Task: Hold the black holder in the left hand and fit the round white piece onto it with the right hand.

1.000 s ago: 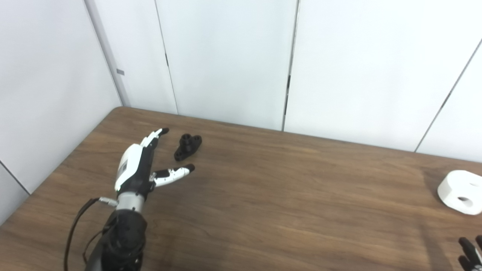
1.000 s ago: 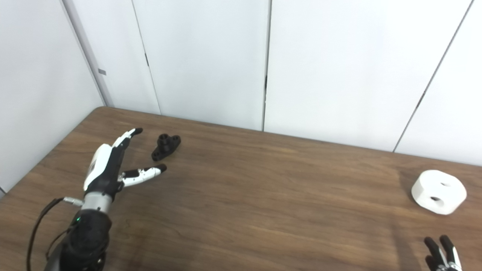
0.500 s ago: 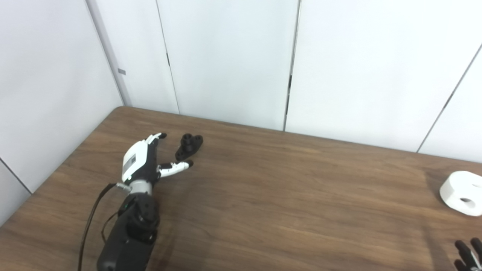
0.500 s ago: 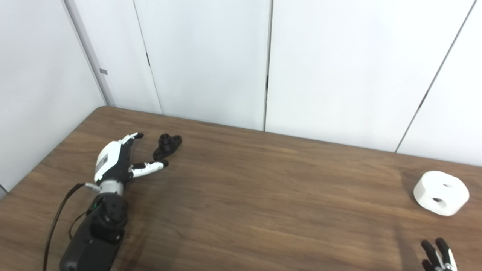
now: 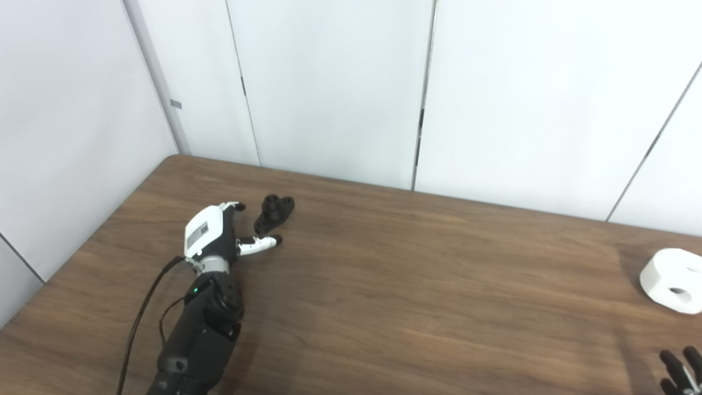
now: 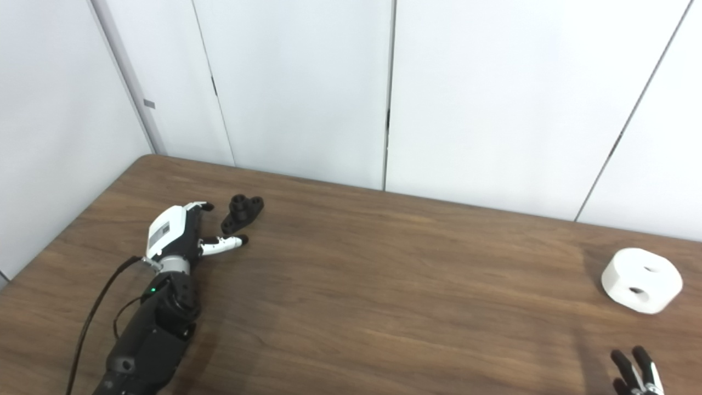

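The small black holder [image 5: 273, 214] lies on the brown table at the far left. My left hand [image 5: 216, 236] is low over the table just left of it, open, its fingers curled toward the holder and its thumb stretched out below it, not touching. The round white piece [image 5: 671, 272] with two holes lies at the far right edge. Of my right hand [image 6: 636, 373] only black fingertips show at the bottom right corner, spread apart and holding nothing.
White wall panels [image 5: 329, 82] stand close behind the table's far edge and along its left side. The brown tabletop [image 5: 417, 285] stretches wide between holder and white piece.
My left arm has reached forward and lowered toward the table, bringing the hand closer to the black holder, with the fingers curling. The right fingertips barely moved.
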Controlling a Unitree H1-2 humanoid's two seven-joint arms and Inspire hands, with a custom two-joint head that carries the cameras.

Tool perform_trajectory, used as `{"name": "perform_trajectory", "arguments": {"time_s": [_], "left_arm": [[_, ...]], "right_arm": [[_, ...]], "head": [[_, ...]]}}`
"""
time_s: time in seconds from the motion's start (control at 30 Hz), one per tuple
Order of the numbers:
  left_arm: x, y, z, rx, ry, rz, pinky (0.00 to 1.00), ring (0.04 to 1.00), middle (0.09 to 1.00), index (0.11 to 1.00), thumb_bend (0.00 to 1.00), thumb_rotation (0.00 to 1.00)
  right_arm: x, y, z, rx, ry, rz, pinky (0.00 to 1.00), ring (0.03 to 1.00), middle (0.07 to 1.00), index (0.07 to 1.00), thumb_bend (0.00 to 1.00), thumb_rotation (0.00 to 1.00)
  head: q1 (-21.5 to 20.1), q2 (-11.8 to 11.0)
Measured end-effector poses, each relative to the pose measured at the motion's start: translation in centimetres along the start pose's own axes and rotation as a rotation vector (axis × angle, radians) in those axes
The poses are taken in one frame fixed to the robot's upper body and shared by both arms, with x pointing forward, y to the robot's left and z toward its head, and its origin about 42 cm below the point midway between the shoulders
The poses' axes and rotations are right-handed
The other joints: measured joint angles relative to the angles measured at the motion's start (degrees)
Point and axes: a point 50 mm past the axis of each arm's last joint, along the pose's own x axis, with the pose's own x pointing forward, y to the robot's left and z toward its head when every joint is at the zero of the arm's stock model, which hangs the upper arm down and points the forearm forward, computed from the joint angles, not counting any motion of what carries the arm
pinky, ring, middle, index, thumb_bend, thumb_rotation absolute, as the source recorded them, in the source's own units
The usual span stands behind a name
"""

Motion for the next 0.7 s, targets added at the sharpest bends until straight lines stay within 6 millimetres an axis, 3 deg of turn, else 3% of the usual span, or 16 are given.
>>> {"name": "perform_trajectory", "arguments": {"time_s": [0.27, 0.7], "left_arm": [[1.9, 0.1, 0.5, 0.054, -0.003, -0.003, 1.00, 0.953, 0.926, 0.818, 0.90, 0.35], [3.1, -0.2, 1.4, 0.065, 0.003, -0.014, 1.00, 0.946, 0.908, 0.760, 0.89, 0.36]], "right_arm": [[-0.1, 0.0, 0.0, -0.001, -0.002, -0.001, 1.00, 0.997, 0.938, 0.994, 0.63, 1.00], [-0.6, 0.5, 0.1, -0.030, 0.006, 0.022, 1.00, 1.000, 0.992, 1.000, 0.60, 1.00]], "head": [[-0.6, 0.1], [-1.8, 0.3]]}}
